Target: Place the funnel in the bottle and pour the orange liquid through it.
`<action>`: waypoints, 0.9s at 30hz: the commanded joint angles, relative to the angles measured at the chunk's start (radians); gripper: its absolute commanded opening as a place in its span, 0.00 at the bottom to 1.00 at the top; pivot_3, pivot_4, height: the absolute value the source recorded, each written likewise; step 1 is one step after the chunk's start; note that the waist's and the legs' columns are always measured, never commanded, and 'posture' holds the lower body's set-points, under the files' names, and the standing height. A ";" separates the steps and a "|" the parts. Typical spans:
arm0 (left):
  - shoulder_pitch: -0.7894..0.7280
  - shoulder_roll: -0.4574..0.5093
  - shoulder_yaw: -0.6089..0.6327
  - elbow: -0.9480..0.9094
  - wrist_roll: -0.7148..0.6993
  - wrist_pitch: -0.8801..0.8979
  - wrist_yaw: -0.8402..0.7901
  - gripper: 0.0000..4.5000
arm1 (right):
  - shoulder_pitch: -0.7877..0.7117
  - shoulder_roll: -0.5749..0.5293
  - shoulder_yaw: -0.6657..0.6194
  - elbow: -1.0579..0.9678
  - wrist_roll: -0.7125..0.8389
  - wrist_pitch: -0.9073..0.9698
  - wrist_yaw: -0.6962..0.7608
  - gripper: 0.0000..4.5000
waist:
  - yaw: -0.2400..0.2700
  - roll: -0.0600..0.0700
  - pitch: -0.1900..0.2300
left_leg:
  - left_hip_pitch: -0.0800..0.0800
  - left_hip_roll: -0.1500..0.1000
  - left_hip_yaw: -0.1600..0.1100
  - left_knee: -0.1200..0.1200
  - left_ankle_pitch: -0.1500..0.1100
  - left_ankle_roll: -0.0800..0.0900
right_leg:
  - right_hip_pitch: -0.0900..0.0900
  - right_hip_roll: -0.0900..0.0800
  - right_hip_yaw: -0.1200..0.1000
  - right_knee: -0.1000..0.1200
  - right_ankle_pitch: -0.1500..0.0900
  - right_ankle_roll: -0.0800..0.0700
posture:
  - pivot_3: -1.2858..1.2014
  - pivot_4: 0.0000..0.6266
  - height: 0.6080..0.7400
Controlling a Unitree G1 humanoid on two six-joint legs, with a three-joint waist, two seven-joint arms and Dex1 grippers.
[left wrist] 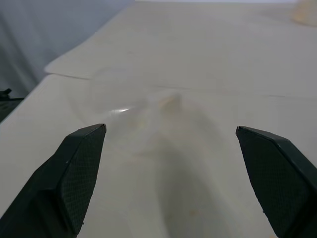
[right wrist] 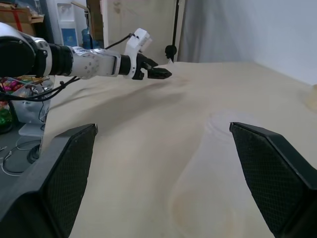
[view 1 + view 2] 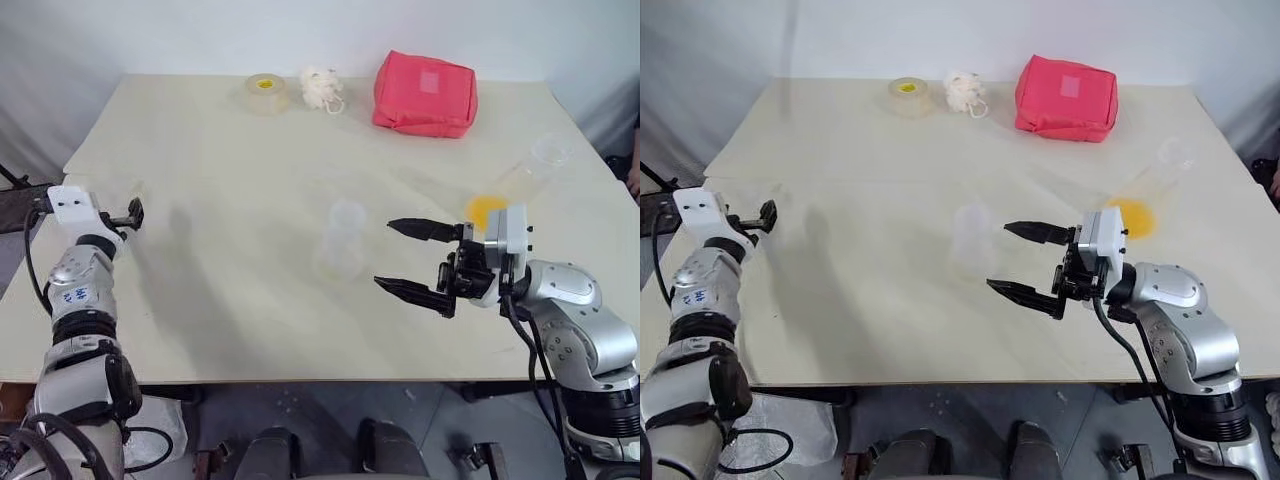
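On tabletop (image 3: pixel 250 330) my right pincer (image 3: pixel 408 260) gapes wide, empty, beside bottle (image 3: pixel 342 238); left pincer (image 1: pixel 171 144) also apart, funnel (image 1: pixel 119 106) ahead.

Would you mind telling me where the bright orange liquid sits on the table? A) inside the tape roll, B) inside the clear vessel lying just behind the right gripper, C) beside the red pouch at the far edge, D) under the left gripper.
B: the orange liquid shows as a bright patch in clear plastic just behind the open right gripper, well short of the red pouch.

Left end effector (image 3: pixel 137 213) and right end effector (image 3: pixel 408 260) (both empty) wide open.
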 commanded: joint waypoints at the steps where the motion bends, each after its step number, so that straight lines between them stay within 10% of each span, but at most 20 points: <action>1: -0.060 0.032 -0.012 0.066 0.010 -0.043 0.014 0.99 | 0.004 -0.021 -0.039 -0.043 0.026 0.005 -0.011 1.00 | -0.001 0.000 0.000 | 0.000 0.000 0.000 0.000 0.000 0.000 | 0.000 0.000 0.000 0.000 0.000 0.000 | 0.52 0.24 1.00; 13: -0.141 0.042 -0.026 0.182 0.008 -0.022 0.090 0.99 | 0.010 -0.036 -0.047 -0.041 0.018 0.010 -0.017 1.00 | 0.000 -0.001 0.000 | 0.000 0.000 0.006 0.000 0.000 0.000 | 0.000 0.000 0.000 0.000 0.000 0.000 | 0.52 0.24 1.00; 27: -0.169 0.063 -0.015 0.209 -0.005 0.002 0.075 0.03 | -0.005 -0.038 -0.040 -0.030 0.004 0.002 -0.023 1.00 | 0.000 -0.002 0.001 | 0.000 0.000 0.006 0.000 0.000 0.000 | 0.000 0.000 0.000 0.000 0.000 0.000 | 0.52 0.24 1.00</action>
